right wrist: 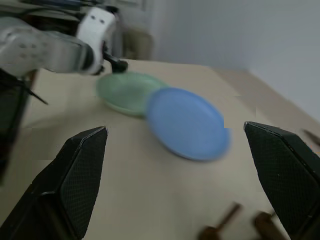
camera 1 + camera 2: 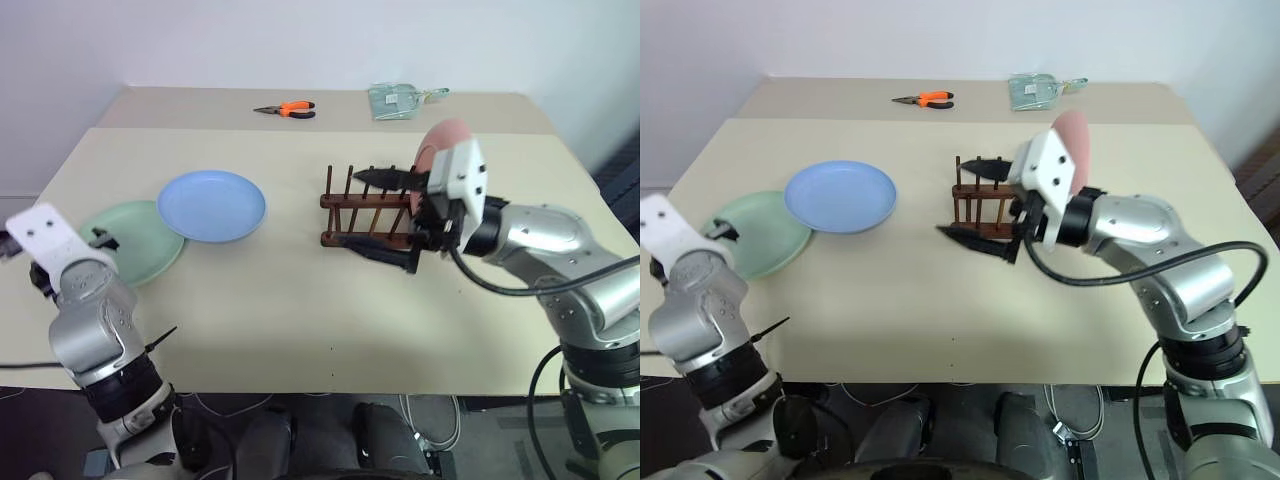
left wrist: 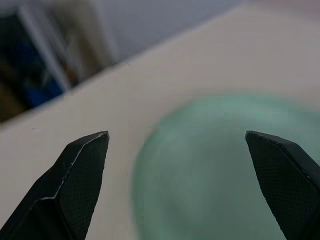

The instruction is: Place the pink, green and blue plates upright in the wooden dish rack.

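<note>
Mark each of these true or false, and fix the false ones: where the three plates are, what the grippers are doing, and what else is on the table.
1. The pink plate stands upright in the wooden dish rack. True.
2. The blue plate is in the rack. False: it lies flat on the table, its edge over the green plate.
3. The right gripper holds the pink plate. False: its jaws are open and empty.
4. The left gripper is open beside the green plate. True.
5. Orange-handled pliers lie at the table's far side. True.
</note>
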You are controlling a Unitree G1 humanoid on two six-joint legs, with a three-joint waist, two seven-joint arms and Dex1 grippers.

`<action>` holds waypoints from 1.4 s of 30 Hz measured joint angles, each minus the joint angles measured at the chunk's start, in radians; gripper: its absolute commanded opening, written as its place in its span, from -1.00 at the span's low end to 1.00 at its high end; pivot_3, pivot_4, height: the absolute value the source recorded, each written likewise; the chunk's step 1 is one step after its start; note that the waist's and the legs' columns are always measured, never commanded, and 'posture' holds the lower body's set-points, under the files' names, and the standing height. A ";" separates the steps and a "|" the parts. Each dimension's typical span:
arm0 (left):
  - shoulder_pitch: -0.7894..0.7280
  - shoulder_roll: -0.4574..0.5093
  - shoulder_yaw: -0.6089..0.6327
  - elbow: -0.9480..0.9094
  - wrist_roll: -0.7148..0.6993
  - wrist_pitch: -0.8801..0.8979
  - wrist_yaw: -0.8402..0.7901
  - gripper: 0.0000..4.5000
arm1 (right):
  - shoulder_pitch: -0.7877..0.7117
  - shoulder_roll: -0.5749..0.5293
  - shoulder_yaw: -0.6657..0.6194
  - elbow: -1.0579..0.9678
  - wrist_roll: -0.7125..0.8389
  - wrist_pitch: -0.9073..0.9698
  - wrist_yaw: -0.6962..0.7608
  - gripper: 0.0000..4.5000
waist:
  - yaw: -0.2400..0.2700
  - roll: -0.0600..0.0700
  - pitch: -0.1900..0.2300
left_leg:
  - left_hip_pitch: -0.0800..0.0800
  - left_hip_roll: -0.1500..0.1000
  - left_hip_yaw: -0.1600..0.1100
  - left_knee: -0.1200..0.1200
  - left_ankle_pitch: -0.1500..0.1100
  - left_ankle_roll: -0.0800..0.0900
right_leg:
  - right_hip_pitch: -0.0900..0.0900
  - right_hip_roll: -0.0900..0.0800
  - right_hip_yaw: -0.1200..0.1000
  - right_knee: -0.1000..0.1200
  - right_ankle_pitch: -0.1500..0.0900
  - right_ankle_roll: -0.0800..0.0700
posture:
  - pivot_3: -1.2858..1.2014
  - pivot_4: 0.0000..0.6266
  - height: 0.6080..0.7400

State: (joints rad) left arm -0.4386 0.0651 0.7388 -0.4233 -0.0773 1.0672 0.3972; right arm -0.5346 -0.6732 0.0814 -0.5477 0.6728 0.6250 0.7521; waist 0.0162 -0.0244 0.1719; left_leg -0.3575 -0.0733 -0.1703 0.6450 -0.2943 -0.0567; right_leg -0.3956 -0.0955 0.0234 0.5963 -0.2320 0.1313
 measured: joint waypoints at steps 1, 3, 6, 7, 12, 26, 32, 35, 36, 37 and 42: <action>-0.008 -0.024 0.036 -0.006 -0.015 0.028 0.005 1.00 | 0.004 0.016 0.008 -0.001 0.000 0.003 -0.004 0.99 | -0.001 0.000 0.000 | 0.000 0.000 0.000 0.000 0.000 0.000 | 0.000 0.000 0.000 0.000 0.000 0.000 | 0.03 -0.52 1.00; -0.035 -0.087 0.114 -0.013 -0.049 0.067 0.023 0.89 | 0.019 0.042 0.031 0.001 -0.008 0.006 -0.014 1.00 | -0.002 -0.001 0.000 | 0.000 0.000 0.000 0.000 0.000 0.000 | 0.000 0.000 0.000 0.000 0.000 0.000 | 0.03 -0.52 1.00; -0.061 -0.112 0.203 -0.004 -0.107 0.085 0.020 0.42 | 0.032 0.064 0.056 0.007 -0.047 0.004 -0.024 1.00 | -0.003 -0.002 0.001 | 0.000 0.001 0.000 -0.001 0.000 0.000 | -0.002 0.001 0.000 0.000 0.001 -0.001 | 0.03 -0.52 1.00; -0.074 -0.103 0.219 0.010 -0.124 0.082 0.013 0.18 | 0.033 0.069 0.059 0.009 -0.056 0.003 -0.029 1.00 | -0.003 -0.001 0.001 | 0.000 0.000 0.000 -0.001 0.000 -0.001 | -0.002 0.001 0.000 0.001 0.002 -0.003 | 0.03 -0.52 1.00; -0.091 -0.025 0.241 0.124 -0.176 0.029 -0.021 -0.93 | 0.047 0.085 0.064 0.013 -0.104 -0.006 -0.043 1.00 | -0.003 -0.002 0.001 | 0.000 0.001 0.000 -0.001 0.000 -0.001 | -0.002 0.001 0.000 0.000 0.003 -0.003 | 0.03 -0.52 1.00; -0.036 0.118 -0.089 -0.011 -0.019 -0.470 -0.032 -0.97 | -0.009 0.115 0.180 0.161 -0.375 -0.216 -0.041 1.00 | 0.002 -0.004 0.001 | -0.001 0.001 0.001 -0.001 0.002 -0.004 | -0.001 0.002 0.000 0.000 0.003 -0.004 | 0.03 -0.52 1.00; -0.209 0.068 -0.345 -0.053 -0.067 -0.435 -0.116 -0.97 | -0.186 0.209 0.270 0.337 -0.618 -0.454 -0.087 1.00 | -0.013 -0.004 0.001 | 0.000 0.001 0.002 -0.003 0.004 -0.007 | -0.003 0.002 0.001 0.000 0.005 -0.005 | 0.03 -0.52 1.00; -0.241 -0.016 -0.399 -0.047 -0.111 -0.372 -0.121 -0.97 | -0.270 0.238 0.303 0.461 -0.759 -0.558 -0.147 1.00 | -0.025 -0.004 0.001 | -0.001 0.002 0.001 -0.008 0.007 -0.011 | -0.007 0.002 0.001 0.001 0.005 -0.005 | 0.03 -0.52 1.00; -0.256 -0.043 -0.412 -0.047 -0.130 -0.354 -0.121 -0.97 | -0.290 0.247 0.311 0.502 -0.804 -0.591 -0.170 1.00 | -0.026 -0.004 0.001 | 0.000 0.002 0.001 -0.010 0.007 -0.011 | -0.007 0.002 0.001 0.001 0.005 -0.005 | 0.03 -0.52 1.00; -0.268 -0.063 -0.425 -0.049 -0.144 -0.338 -0.123 -0.97 | -0.303 0.254 0.318 0.532 -0.837 -0.614 -0.186 1.00 | -0.027 -0.004 0.001 | 0.000 0.002 0.001 -0.011 0.007 -0.012 | -0.008 0.002 0.001 0.000 0.005 -0.005 | 0.03 -0.52 1.00; -0.259 -0.147 -0.478 -0.071 -0.210 -0.258 -0.129 -0.99 | -0.313 0.288 0.349 0.626 -0.972 -0.710 -0.251 0.88 | -0.030 -0.005 0.001 | 0.000 0.002 0.002 -0.013 0.008 -0.012 | -0.009 0.002 0.002 0.000 0.005 -0.005 | 0.03 -0.52 1.00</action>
State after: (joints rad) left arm -0.6975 -0.0819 0.2609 -0.4939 -0.2871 0.8093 0.2682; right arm -0.8471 -0.3848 0.4303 0.0787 -0.2996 -0.0852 0.5007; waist -0.0141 -0.0290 0.1731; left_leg -0.3572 -0.0716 -0.1679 0.6318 -0.2866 -0.0687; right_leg -0.4042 -0.0936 0.0256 0.5963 -0.2267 0.1259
